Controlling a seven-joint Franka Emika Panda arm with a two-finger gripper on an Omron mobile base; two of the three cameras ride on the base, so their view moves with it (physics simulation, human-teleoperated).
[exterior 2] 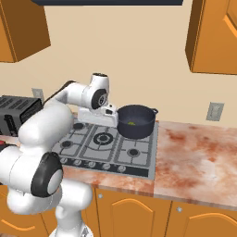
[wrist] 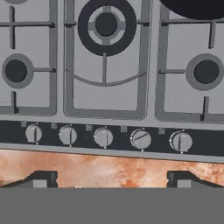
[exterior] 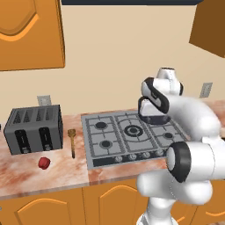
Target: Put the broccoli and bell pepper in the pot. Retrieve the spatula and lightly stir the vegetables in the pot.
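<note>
The tool [wrist: 112, 178] hangs over the front of the stove [exterior: 132, 136], its fingers spread wide with nothing between them; below it lie the knob strip [wrist: 109, 138] and the table [wrist: 109, 168] edge. The pot [exterior 2: 135, 121] sits on the back burner just beyond the tool to its right, with the broccoli [exterior 2: 132, 123] inside. Well off to the tool's left on the table lie the spatula [exterior: 72, 141], the bell pepper [exterior: 44, 162] nearer the edge, and the toaster [exterior: 33, 128].
</note>
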